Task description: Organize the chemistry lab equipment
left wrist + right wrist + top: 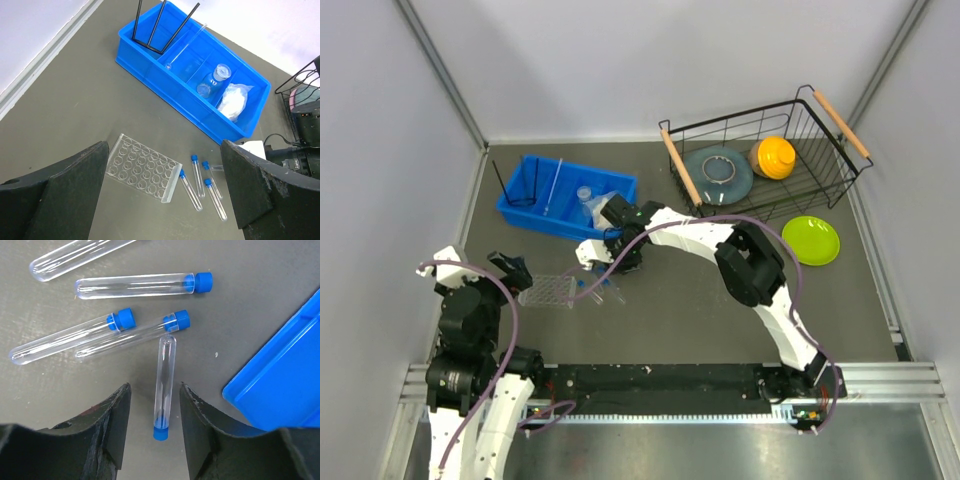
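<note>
Several clear blue-capped test tubes (142,285) lie on the grey table; they also show in the left wrist view (191,188). My right gripper (155,407) is open just above them, its jaws either side of one tube (164,387) without touching it. The clear plastic well plate (144,167) lies flat left of the tubes. My left gripper (162,192) is open and empty, high above the well plate. In the blue bin (150,67) are the black wire ring stand (155,30), the thin glass rod (185,46), the small clear cup (214,80) and the white packet (234,101).
A black wire basket (760,160) at the back right holds a grey dish (717,172) and an orange dish (773,156). A green dish (810,240) lies in front of it. Walls close the table on the left, back and right.
</note>
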